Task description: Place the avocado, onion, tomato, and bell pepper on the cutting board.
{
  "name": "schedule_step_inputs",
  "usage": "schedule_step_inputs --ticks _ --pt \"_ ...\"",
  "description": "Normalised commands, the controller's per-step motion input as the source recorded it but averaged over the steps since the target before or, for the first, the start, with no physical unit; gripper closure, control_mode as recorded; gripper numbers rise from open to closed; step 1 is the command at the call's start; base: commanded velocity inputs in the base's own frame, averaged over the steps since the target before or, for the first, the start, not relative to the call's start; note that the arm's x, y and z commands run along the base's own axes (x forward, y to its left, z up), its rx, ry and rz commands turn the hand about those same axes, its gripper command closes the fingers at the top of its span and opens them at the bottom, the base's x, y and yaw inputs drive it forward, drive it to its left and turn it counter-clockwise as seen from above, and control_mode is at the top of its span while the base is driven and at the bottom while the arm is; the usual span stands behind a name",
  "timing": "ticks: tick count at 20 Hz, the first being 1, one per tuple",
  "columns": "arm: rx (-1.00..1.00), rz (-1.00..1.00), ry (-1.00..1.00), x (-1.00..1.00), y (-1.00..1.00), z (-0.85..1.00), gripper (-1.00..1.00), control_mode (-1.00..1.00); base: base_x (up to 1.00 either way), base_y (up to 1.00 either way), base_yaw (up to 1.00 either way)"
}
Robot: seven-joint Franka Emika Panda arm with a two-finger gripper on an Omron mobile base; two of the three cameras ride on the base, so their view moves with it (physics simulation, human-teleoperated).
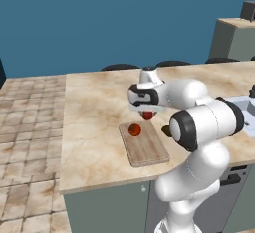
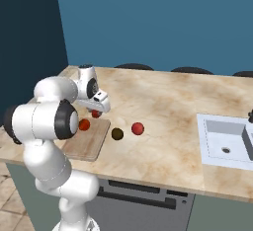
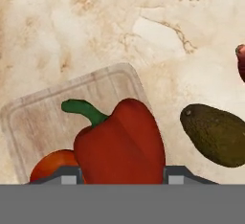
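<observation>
My gripper point(image 1: 148, 111) is shut on the deep-red bell pepper point(image 3: 122, 144), which hangs just over the far edge of the cutting board point(image 1: 148, 150). The same pepper point(image 2: 96, 113) shows under the hand in the right base view. An orange-red tomato point(image 1: 134, 130) rests on the board near its far end, partly behind the pepper in the hand view point(image 3: 53, 165). Off the board on the counter lies the dark olive avocado point(image 2: 117, 134), and the crimson onion point(image 2: 138, 128) sits a little to its right. The avocado point(image 3: 215, 134) lies just beyond the board's corner.
A sink point(image 2: 225, 143) is set into the counter point(image 2: 163, 101) far to the right. Dark stool tops point(image 1: 119, 67) line the counter's far edge. The counter's front edge runs just below the board.
</observation>
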Motion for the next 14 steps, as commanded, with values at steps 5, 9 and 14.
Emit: schedule_step_inputs --ticks 5,9,14 --pt "0.00 0.01 0.06 0.05 -0.04 -0.40 1.00 -1.00 0.00 0.00 0.00" --pt "0.00 0.01 0.06 0.02 -0.04 -0.37 1.00 -1.00 0.00 0.00 0.00" --pt "0.00 0.01 0.05 0.00 -0.02 -0.36 1.00 -1.00 0.00 0.00 0.00"
